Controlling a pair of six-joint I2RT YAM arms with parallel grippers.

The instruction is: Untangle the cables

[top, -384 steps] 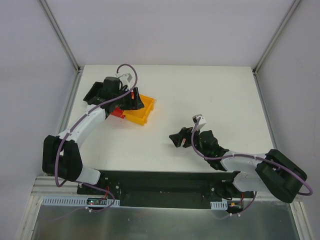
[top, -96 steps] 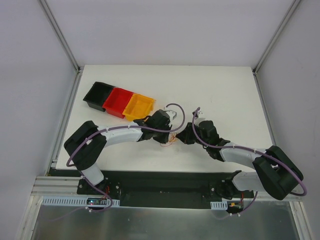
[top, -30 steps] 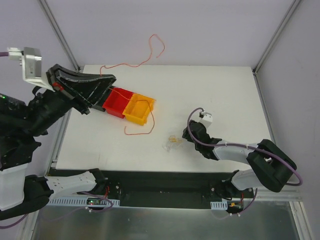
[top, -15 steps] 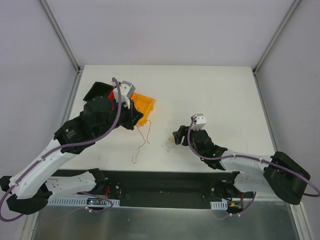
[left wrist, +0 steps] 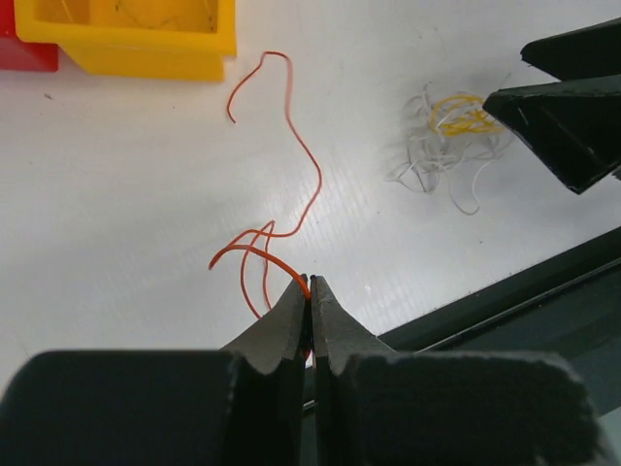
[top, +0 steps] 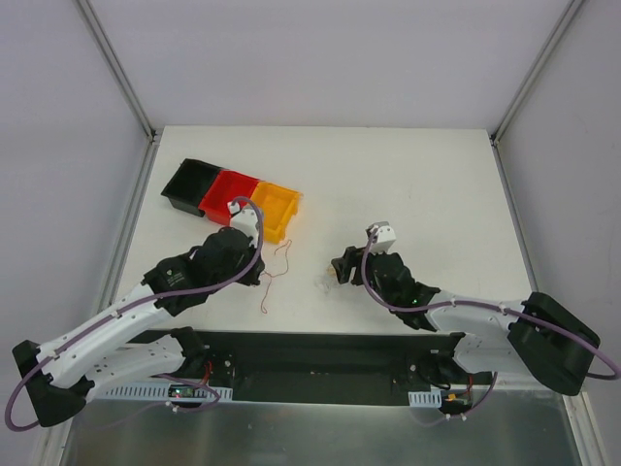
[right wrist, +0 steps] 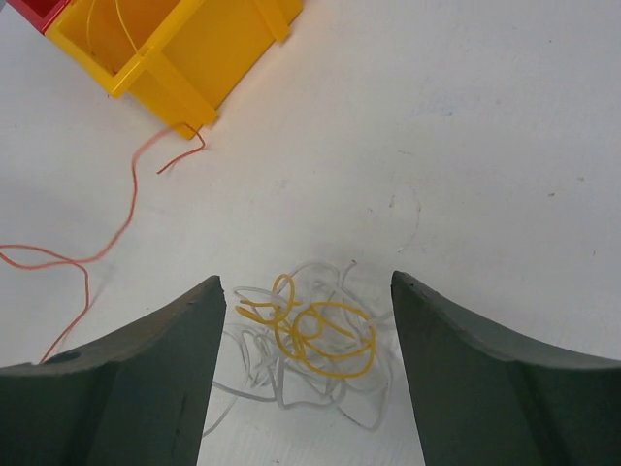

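Seen from above, two robot arms reach over a white table (top: 417,184). The left gripper (left wrist: 309,296) is pinched tight on one end of a single orange wire (left wrist: 316,173). The rest of that wire lies loose on the table, curling away toward the yellow bin (left wrist: 126,53) without touching it. The right gripper (right wrist: 306,283) is spread wide and grasps nothing. Its two dark fingers hover on either side of the tangle (right wrist: 310,335), a small knot of yellow loops and whitish strands near the middle of the table. The orange wire lies just beside this knot and appears fully apart from it. The step in hand looks like moving the separated wire clear. To do that well, the left arm would likely open its pinch and let the wire drop onto the table away from the knot, so no loop snags it again. Meanwhile the right fingers would do best to come down squarely around the knot, which is light and springy and could skid. By count there is one freed orange wire and one remaining tangle, whose strands are too fine to number. There are two grippers and three bins in a row: the black bin (top: 189,180), the red bin (top: 228,189) and the yellow one.
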